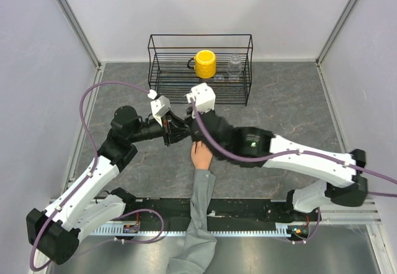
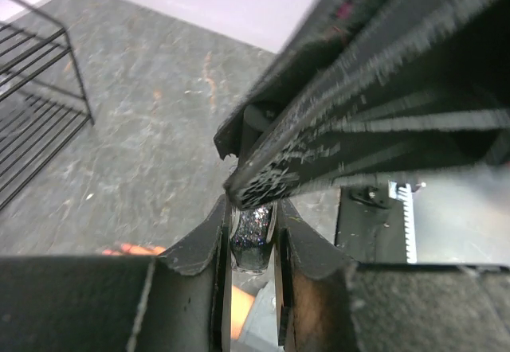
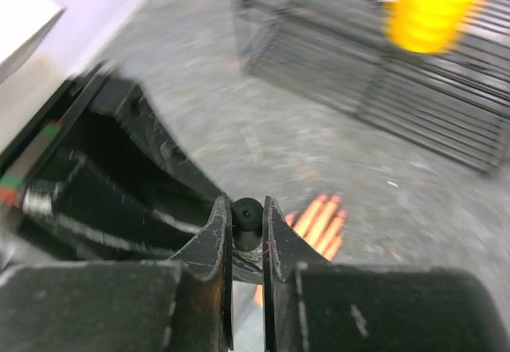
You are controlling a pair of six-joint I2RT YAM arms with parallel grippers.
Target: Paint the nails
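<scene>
My left gripper [image 2: 252, 226] clamped on glitter bottle [image 2: 253, 247], right gripper [image 3: 246, 209] pinching black cap [image 3: 246, 217], mannequin hand [image 1: 201, 156] beneath, wire rack [image 1: 200, 36] beyond.

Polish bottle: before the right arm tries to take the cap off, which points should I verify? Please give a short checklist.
1. Left gripper shut on the polish bottle: ok.
2. Right gripper shut on the black cap: ok.
3. Mannequin hand lying below both grippers: ok.
4. Cap already loose from the bottle: cannot tell.
5. Nails bare or painted: cannot tell, too blurred.
</scene>
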